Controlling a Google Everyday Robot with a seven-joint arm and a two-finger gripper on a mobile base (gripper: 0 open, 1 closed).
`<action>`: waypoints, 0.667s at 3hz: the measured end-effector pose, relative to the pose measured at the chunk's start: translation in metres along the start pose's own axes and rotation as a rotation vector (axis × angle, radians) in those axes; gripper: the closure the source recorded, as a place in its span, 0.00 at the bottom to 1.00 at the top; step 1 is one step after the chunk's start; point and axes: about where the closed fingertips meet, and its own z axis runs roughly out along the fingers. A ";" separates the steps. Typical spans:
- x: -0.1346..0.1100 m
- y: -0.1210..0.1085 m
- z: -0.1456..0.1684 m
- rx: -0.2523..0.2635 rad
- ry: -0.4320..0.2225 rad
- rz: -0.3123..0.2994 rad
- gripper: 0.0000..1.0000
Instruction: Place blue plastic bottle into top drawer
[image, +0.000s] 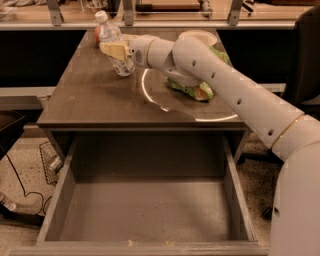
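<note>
The top drawer (150, 212) stands pulled out below the desk (85, 102), its flat bottom bare except for a few pale specks at the front edge. The blue plastic bottle (116, 44) is on the desk's far left, tilted with its cap leaning left. The gripper (115, 50) is closing around its middle. 1 green snack bag (196, 90) lies under the arm.

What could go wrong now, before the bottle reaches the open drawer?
1. The blue plastic bottle leans over at the gripper, near the back of the desk. It could tip, slip or roll away.
2. The apple sits just behind the bottle and may get knocked.
3. The arm passes over the green bag. A swing toward the top drawer might drag it.
</note>
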 end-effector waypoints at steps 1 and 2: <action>0.000 0.002 0.002 -0.004 0.001 0.001 0.65; 0.001 0.005 0.005 -0.009 0.001 0.001 0.96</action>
